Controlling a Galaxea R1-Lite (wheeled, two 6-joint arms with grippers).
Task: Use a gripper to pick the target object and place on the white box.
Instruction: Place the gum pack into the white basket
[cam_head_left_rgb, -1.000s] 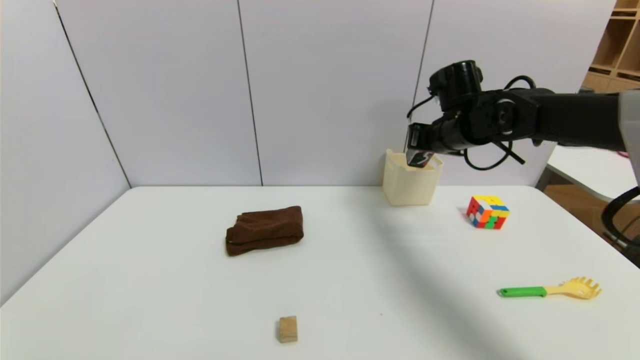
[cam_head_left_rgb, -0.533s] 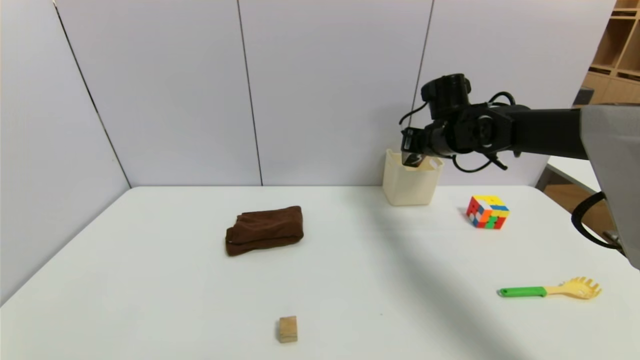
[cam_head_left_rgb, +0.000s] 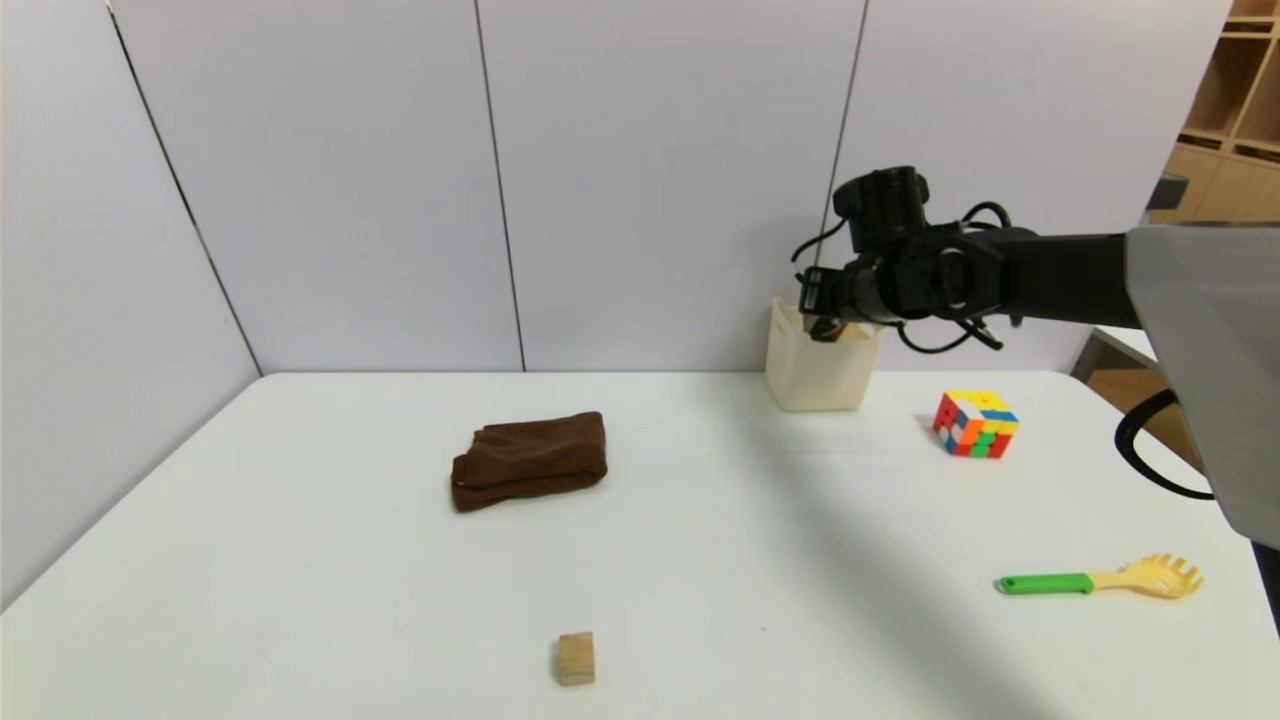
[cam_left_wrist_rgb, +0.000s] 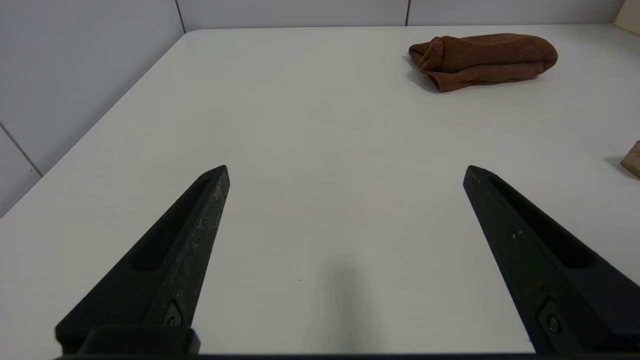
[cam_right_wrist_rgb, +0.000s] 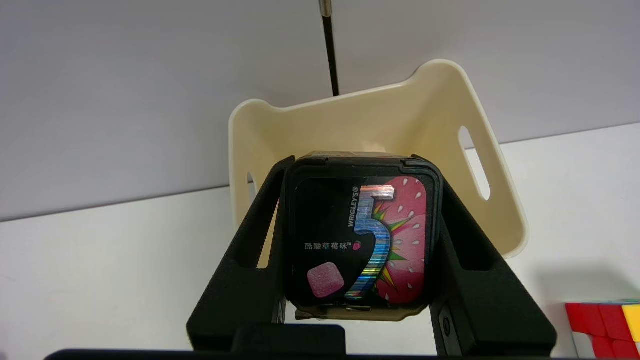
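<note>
My right gripper (cam_head_left_rgb: 822, 318) hangs over the rim of the cream-white box (cam_head_left_rgb: 818, 378) at the back of the table, shut on the target object. In the right wrist view the small black box with red strawberry graphics (cam_right_wrist_rgb: 361, 240) sits squeezed between both fingers (cam_right_wrist_rgb: 250, 235) of that gripper (cam_right_wrist_rgb: 361, 165), with the white box (cam_right_wrist_rgb: 425, 120) open just beyond it. Only a dark sliver of the target object (cam_head_left_rgb: 826, 328) shows in the head view. My left gripper (cam_left_wrist_rgb: 345, 172) is open over bare table, parked out of the head view.
A folded brown cloth (cam_head_left_rgb: 530, 460) lies mid-table. A multicoloured puzzle cube (cam_head_left_rgb: 976, 423) stands right of the white box. A green-handled yellow pasta fork (cam_head_left_rgb: 1100, 578) lies front right, and a small wooden block (cam_head_left_rgb: 576, 658) near the front edge.
My right arm has moved lower and farther back toward the white box, carrying the black box down to the rim. The left arm has stayed still.
</note>
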